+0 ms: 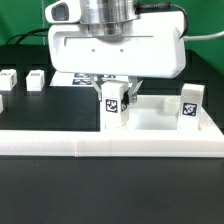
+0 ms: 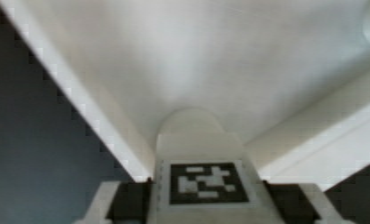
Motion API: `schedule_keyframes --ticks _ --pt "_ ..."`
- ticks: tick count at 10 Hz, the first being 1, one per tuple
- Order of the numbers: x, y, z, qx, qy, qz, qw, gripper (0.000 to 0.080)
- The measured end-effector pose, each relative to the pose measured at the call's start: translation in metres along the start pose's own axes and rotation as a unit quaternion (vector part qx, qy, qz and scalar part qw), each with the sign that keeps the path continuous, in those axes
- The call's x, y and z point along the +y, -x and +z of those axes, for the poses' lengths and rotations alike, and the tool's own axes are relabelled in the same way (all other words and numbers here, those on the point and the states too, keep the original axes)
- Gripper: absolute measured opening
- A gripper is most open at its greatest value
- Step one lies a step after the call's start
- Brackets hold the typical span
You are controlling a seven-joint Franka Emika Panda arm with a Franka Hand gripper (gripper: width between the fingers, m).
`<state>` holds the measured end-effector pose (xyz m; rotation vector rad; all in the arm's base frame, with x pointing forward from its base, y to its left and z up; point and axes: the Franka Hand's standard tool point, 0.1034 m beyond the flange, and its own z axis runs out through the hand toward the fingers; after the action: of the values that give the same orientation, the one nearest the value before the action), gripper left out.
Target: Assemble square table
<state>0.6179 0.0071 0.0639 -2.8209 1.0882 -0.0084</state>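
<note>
Clamped in the tool (image 1: 112, 90): tagged leg (image 1: 114, 108), long axis upright, standing in the slab's corner. Directly beneath, square slab (image 1: 155, 120); probably calls for screwing the leg in.

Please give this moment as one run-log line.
fingers: shut on leg | leg: upright on slab | second leg: upright on slab

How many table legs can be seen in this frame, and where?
5. Held leg in the tool on the slab; standing leg on the slab, exterior view's right; three loose legs, exterior view's left. Others may be hidden.
</note>
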Motion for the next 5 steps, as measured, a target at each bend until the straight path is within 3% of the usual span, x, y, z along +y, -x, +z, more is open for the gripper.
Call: schedule_keyframes --ticks 2,3,5 --pt "-0.006 0.000 -0.001 -0.014 0.017 0.193 0.981 0.0288" --pt "-0.009 -0.001 0.003 -0.018 0.024 0.312 0.949 0.0290" --pt "-0.013 -0.002 0.005 -0.019 0.016 0.446 0.894 0.0290"
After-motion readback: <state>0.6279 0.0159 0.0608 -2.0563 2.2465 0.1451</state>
